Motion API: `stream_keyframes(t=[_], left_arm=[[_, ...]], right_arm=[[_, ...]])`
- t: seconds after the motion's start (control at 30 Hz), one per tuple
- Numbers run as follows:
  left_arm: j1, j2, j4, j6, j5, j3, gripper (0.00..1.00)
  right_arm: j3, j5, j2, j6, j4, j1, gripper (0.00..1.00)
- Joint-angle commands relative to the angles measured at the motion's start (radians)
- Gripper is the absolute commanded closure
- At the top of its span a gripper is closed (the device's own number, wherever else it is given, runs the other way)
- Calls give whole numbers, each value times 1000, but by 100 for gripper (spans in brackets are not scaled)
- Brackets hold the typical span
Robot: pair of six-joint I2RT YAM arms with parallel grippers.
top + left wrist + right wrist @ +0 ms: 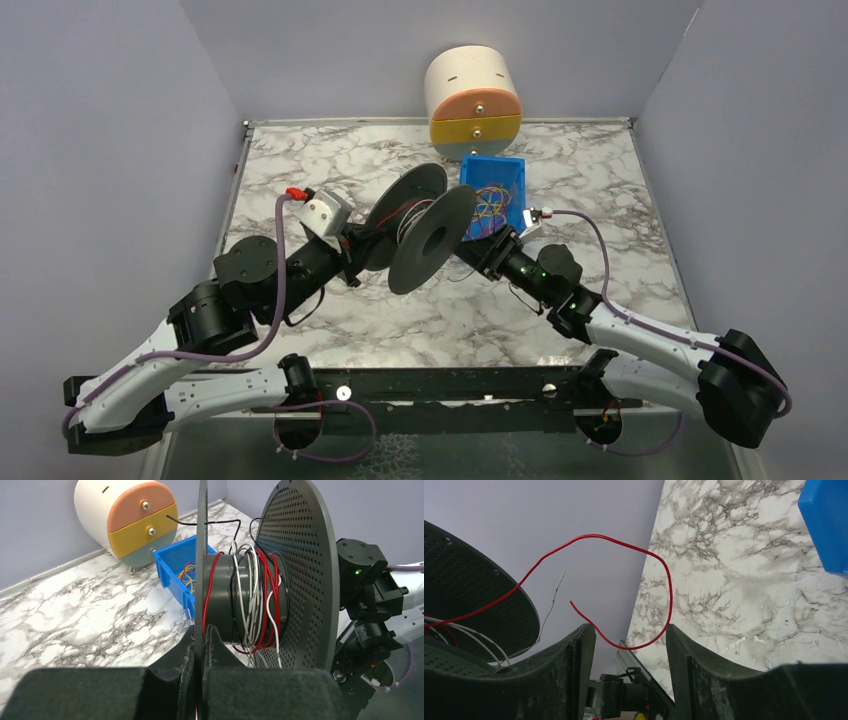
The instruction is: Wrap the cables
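Overhead, the spool (420,228) is standing out mid-table, between the two arms and just near of the blue bin (497,172). The left pincer (352,258) is reaching it from the left and the right pincer (482,250) from the right. That view is not showing how either pincer is set.

The left wrist view is supplying half of it: the left pincer (201,642) is pressing together on the rim of the spool's left flange (202,555), which is running edge-on between the fingers. It is also showing the cables (252,600) winding round the hub in red, white and black turns, too tangled to count. One loose black end is trailing out toward the drawer unit (125,520).

The right wrist view is giving what the others are hiding: the right pincer (629,632) is standing apart and gripping nothing. A red cable (664,580) is looping through the gap; whether it is brushing a finger I cannot tell. A white cable (555,592) end is hanging free beside it.

Counting: one spool with two flanges, the right flange (300,575) being perforated. One blue bin is holding coloured wires. One drawer unit is sitting at the far edge of the table (300,170), showing three drawers, orange over yellow over grey, each with one knob.
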Motion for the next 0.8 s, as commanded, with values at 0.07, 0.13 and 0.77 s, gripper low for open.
stream_keyframes(t=[0.07,0.13,0.77], left_arm=[[-6,-4,137,-9,-5,11,100],[-6,-2,143,-9,-1,11,100],[-6,21,171,-12,13,3,100]], right_arm=[[45,-13,34,118,35,-6,41],[44,-13,41,134,37,-6,41],[40,-5,86,221,38,-6,44]])
